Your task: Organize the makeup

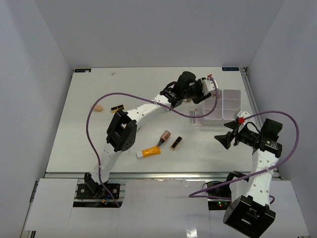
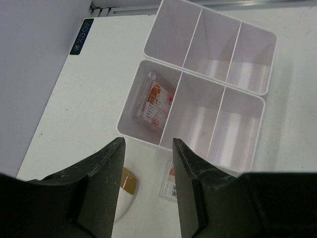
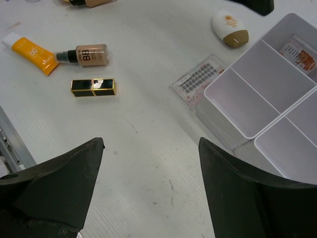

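Observation:
My left gripper [image 1: 212,85] [image 2: 148,144] hangs open and empty over the left edge of the white divided tray [image 2: 130,101]. One pink-printed packet [image 2: 155,102] lies in that tray's end compartment. Below the left fingers a white oval compact [image 2: 126,186] and a second packet [image 2: 170,182] lie on the table. My right gripper [image 1: 225,139] [image 3: 151,144] is wide open above bare table. Ahead of it lie an orange tube [image 3: 29,52], a brown bottle [image 3: 86,55], a black-gold case [image 3: 93,87] and a flat packet [image 3: 198,82].
A beige sponge [image 1: 99,108] and another black-gold case [image 1: 117,107] lie at the table's left. The purple cable [image 1: 99,101] of the left arm loops over the table's middle. A second three-compartment tray [image 2: 213,44] stands to the right of the first, near the table's right edge.

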Robot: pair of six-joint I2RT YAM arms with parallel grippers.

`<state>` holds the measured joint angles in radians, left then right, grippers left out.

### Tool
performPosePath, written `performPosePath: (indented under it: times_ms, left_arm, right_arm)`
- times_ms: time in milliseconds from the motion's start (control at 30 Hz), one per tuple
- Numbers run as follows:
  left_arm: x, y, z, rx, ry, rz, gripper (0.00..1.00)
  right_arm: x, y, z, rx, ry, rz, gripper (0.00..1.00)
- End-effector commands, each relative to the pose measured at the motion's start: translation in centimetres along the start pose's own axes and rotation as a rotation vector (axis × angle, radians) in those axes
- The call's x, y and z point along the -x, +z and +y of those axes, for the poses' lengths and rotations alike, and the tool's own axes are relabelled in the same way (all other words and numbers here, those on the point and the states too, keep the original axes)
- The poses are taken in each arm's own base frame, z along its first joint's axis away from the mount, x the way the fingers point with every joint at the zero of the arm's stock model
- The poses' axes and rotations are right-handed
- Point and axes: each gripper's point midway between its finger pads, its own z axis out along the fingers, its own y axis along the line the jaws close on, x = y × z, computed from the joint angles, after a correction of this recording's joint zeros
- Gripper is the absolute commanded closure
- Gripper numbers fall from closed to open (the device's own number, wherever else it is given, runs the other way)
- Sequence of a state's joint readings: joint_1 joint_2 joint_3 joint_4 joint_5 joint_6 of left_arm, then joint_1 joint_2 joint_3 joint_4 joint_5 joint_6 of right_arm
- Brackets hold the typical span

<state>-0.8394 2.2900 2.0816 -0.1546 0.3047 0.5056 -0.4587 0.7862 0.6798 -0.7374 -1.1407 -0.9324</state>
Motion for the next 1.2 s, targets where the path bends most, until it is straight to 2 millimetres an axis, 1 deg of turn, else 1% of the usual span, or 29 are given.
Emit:
performPosePath:
  times_ms: [0,67,133,233,267,300,333,367,400,433,533,600,700,767,833,867,900,1000,1167]
  left_arm:
    - [11.1,-9.3,3.6,0.122,-0.118,-0.176,0.42]
    - [10.7,-11.9,3.5,0.138,-0.199,-0.164,0.36]
    - [9.0,-16.1,3.2,0.14,-0.336,-0.148,0.29]
    - [6.9,-21.4,1.2,0.04,-0.547,-0.157,0.21]
    - [6.5,-23.1,0.9,0.038,-0.621,-0.171,0.19]
    - [6.2,-26.1,1.0,0.064,-0.643,-0.197,0.18]
    - [4.8,-27.8,0.3,0.083,-0.67,-0.191,0.15]
    - [2.6,-28.7,-1.0,0.1,-0.701,-0.162,0.11]
    - [1.8,-29.6,-1.5,0.12,-0.709,-0.155,0.1]
    - [1.3,-30.5,-1.6,0.156,-0.714,-0.149,0.07]
    - [-0.9,-33.1,-2.8,0.254,-0.717,-0.114,0.04]
    - [-2.2,-34.4,-3.2,0.319,-0.712,-0.106,0.02]
    - [-4.7,-35.7,-4.1,0.392,-0.714,-0.086,0.02]
    - [-5.8,-36.1,-4.7,0.417,-0.721,-0.071,0.02]
    - [-6.3,-36.4,-4.9,0.434,-0.73,-0.064,0.02]
    - [-6.6,-36.6,-5.2,0.438,-0.734,-0.064,0.02]
    - [-6.6,-36.8,-5.3,0.444,-0.736,-0.066,0.02]
    - [-6.7,-37.2,-5.3,0.46,-0.74,-0.071,0.02]
    - [-6.9,-37.4,-5.1,0.483,-0.738,-0.063,0.02]
  right_arm:
    - [-0.3,0.2,0.2,0.015,-0.005,-0.004,0.16]
    - [-0.4,0.3,0.0,0.013,0.0,0.022,0.16]
    - [-0.7,0.9,-1.0,-0.014,-0.012,0.091,0.17]
    - [-0.6,2.6,-1.4,-0.029,-0.002,0.195,0.17]
    - [-0.6,3.6,-0.8,-0.011,-0.033,0.244,0.17]
    - [-0.1,4.4,-0.4,0.004,-0.038,0.258,0.16]
    - [0.4,5.4,0.0,0.018,-0.042,0.267,0.16]
    - [1.0,6.3,0.4,0.031,-0.045,0.271,0.15]
    - [1.3,7.0,0.7,0.039,-0.034,0.286,0.15]
    - [1.6,7.8,1.0,0.048,-0.027,0.299,0.14]
    - [1.9,11.9,2.4,0.088,0.024,0.384,0.11]
    - [1.6,13.8,2.7,0.07,0.092,0.435,0.11]
    - [0.6,16.5,3.2,0.051,0.184,0.508,0.09]
    - [-0.1,17.6,2.2,-0.041,0.223,0.552,0.06]
    - [-0.6,18.5,1.7,-0.104,0.274,0.57,0.04]
    - [-0.6,18.8,1.0,-0.157,0.276,0.568,0.02]
    - [-1.1,19.1,0.7,-0.191,0.298,0.58,0.02]
    - [-1.4,19.7,-1.2,-0.321,0.323,0.587,0.07]
    - [-2.8,20.5,-2.6,-0.434,0.348,0.624,0.1]
